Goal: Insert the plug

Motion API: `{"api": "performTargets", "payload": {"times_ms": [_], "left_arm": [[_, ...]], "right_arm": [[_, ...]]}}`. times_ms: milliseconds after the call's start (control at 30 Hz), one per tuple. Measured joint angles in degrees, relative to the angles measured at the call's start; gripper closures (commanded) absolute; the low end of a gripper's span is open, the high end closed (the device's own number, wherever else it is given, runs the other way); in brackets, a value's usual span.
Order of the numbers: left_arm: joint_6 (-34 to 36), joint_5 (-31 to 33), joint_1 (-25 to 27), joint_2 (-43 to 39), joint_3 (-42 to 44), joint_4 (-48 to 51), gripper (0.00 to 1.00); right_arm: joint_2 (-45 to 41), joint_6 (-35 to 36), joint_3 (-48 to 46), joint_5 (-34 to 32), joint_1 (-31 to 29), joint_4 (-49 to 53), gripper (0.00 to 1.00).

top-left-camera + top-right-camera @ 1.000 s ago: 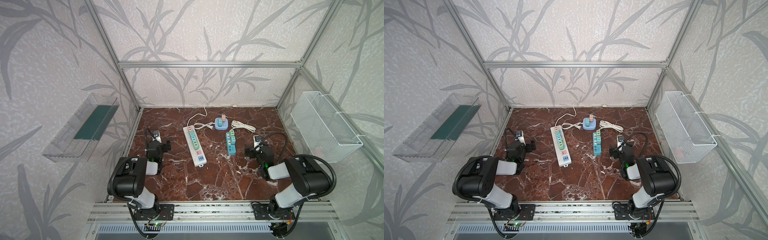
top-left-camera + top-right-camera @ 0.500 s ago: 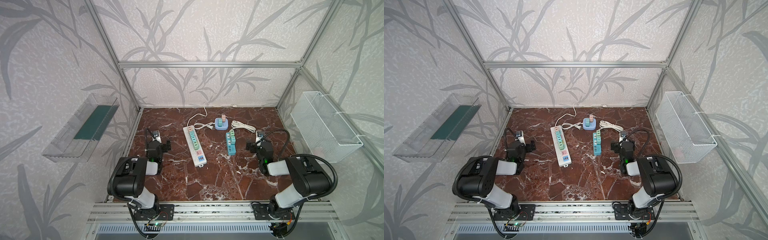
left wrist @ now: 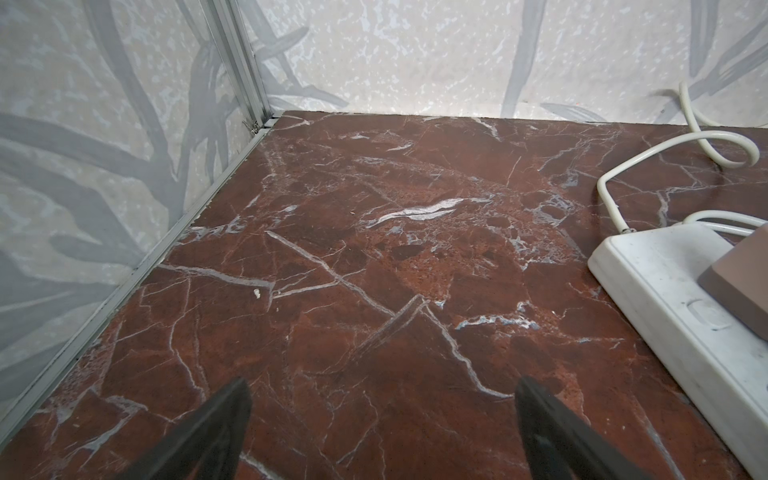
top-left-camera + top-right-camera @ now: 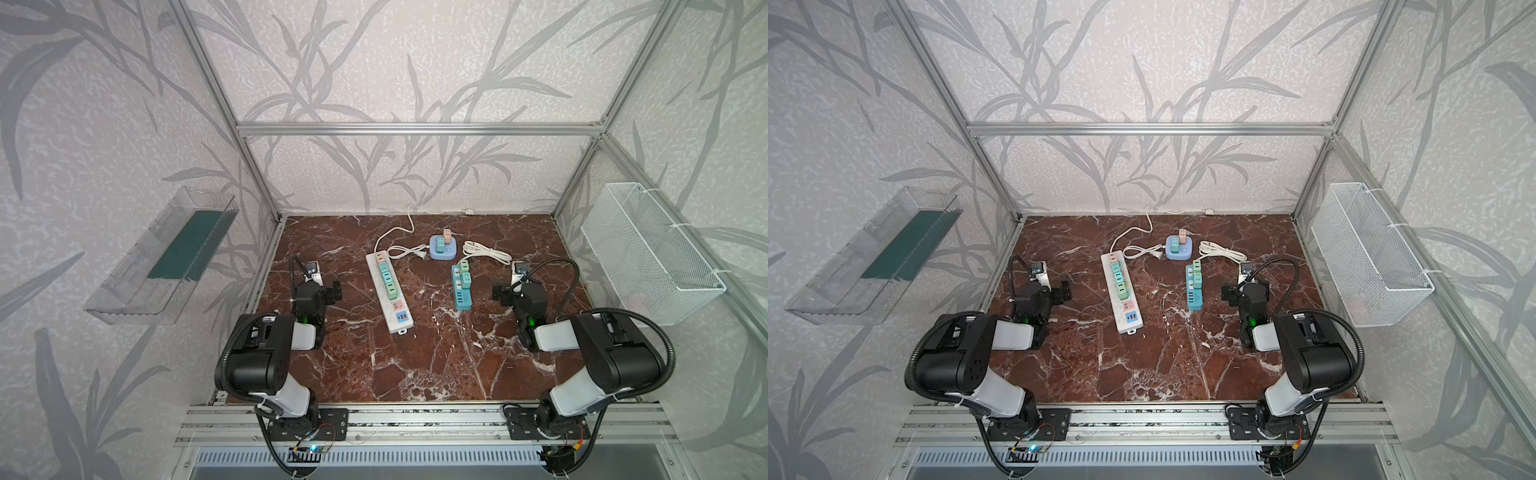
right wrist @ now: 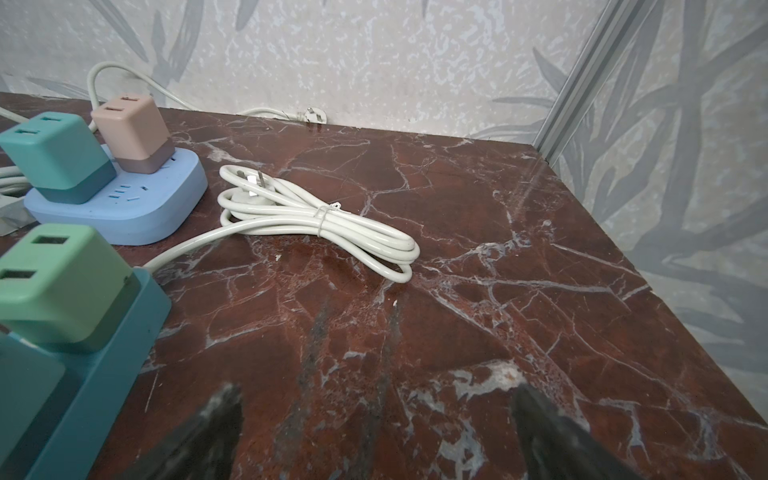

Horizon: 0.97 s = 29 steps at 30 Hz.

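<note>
You're holding the nearer right gripper (image 5: 376, 399) spread and empty; the white plug (image 5: 245, 189) is lying ahead, at its bundled cord's (image 5: 353, 232) far end.

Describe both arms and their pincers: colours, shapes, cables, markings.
Left arm and right arm look alike: bulky black joint housings joined by rounded light-grey links. A black ribbed hose loops round each big joint; a thinner black cable arcs to the wrist, where a green light glows. Black base plates carry thin coloured wires. Left pincer and right pincer have tapered black fingers. No markings are legible.
</note>
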<state>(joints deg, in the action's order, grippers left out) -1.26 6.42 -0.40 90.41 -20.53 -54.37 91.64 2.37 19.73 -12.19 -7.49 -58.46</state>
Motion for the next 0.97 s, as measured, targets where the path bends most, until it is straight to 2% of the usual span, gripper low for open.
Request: {"api": "performTargets", "payload": {"times_ms": [967], "left_arm": [[-0.1,-0.1,-0.3,0.0,0.0,0.3,0.01]], "right_arm": [[0.0,0.8,0.0,0.7,-0.1,0.3,0.01]]}}
